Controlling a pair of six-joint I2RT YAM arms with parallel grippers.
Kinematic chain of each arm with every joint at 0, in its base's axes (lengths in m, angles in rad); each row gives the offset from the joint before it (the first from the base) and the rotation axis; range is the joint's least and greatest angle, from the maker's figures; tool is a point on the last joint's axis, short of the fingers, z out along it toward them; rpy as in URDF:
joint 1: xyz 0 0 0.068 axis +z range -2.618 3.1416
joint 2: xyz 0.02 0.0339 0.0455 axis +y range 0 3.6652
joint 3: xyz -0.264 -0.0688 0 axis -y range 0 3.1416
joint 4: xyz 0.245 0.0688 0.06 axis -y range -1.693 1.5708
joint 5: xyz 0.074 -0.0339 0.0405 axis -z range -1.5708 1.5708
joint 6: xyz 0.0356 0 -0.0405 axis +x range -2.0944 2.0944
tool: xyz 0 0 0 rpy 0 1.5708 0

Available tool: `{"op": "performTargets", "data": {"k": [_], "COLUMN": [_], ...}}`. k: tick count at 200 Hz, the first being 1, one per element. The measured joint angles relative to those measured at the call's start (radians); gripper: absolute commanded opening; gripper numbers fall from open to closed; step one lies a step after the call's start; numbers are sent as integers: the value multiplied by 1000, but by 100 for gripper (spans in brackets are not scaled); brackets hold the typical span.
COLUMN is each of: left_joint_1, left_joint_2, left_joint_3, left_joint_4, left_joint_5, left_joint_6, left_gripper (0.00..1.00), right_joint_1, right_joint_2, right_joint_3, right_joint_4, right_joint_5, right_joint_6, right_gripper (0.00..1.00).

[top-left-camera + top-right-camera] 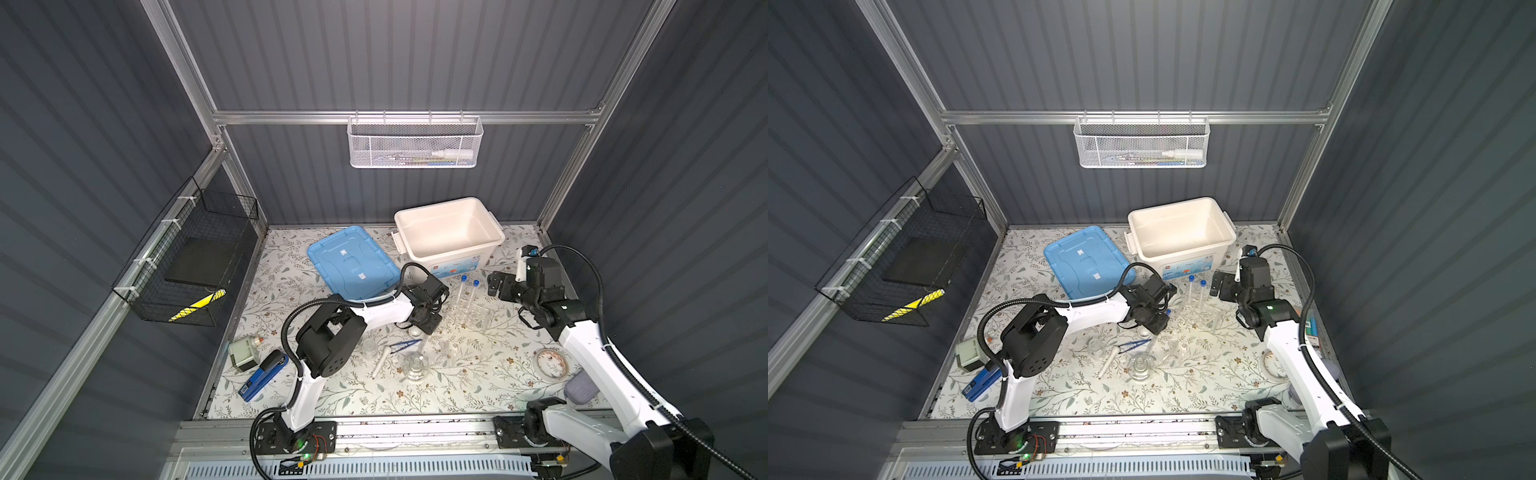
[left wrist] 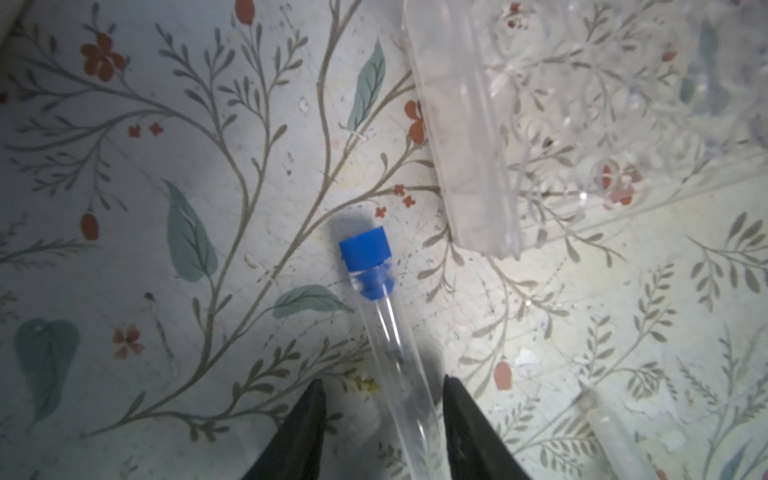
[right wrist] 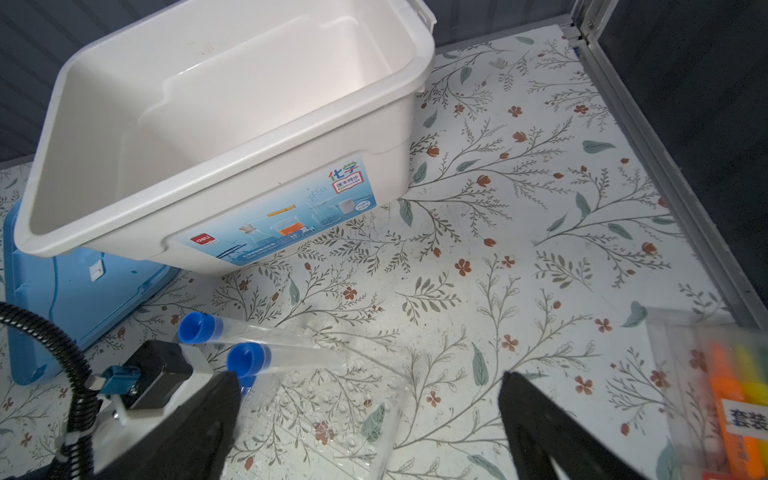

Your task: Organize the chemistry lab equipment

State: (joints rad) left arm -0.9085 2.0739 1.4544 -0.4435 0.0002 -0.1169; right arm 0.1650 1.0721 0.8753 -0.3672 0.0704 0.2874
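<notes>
We are lining up the left gripper (image 2: 382,378) on the blue-capped test tube (image 2: 388,328), which is lying on the floral table (image 2: 124,208) just beside the clear tube rack (image 2: 582,104). We are judging a centred, gentle squeeze best, as the clear wall looks slippery. Jaws are standing partly open, straddling the tube, a gap showing each side. Right gripper (image 3: 370,382): spread wide, empty.

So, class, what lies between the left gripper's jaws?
A blue-capped test tube sits between the jaws of the left gripper, a gap either side; the left wrist view shows it.
</notes>
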Motion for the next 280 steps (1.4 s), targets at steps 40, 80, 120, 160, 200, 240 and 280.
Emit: {"op": "performTargets", "data": {"k": [40, 80, 120, 160, 200, 240, 280], "left_joint_1": [-3, -6, -8, -7, -8, -8, -8], "left_joint_2": [-21, -29, -29, -29, -21, -13, -1], "left_joint_3": [-31, -41, -41, -41, -23, -9, 9], "left_joint_4": [-6, -8, -11, -13, -30, -40, -43], "left_joint_5": [0, -8, -8, -5, 11, 29, 46], "left_joint_6": [0, 0, 0, 0, -2, -12, -25], "left_gripper": [45, 42, 39, 35, 31, 29, 28], "right_joint_1": [-1, -3, -6, -7, -10, -13, -18], "right_joint_2": [0, 2, 4, 7, 10, 10, 10], "right_joint_3": [0, 0, 0, 0, 0, 0, 0], "right_joint_4": [0, 0, 0, 0, 0, 0, 0], "right_joint_5": [0, 0, 0, 0, 0, 0, 0], "right_joint_6": [0, 0, 0, 0, 0, 0, 0], "right_gripper": [99, 99, 99, 99, 99, 99, 99]}}
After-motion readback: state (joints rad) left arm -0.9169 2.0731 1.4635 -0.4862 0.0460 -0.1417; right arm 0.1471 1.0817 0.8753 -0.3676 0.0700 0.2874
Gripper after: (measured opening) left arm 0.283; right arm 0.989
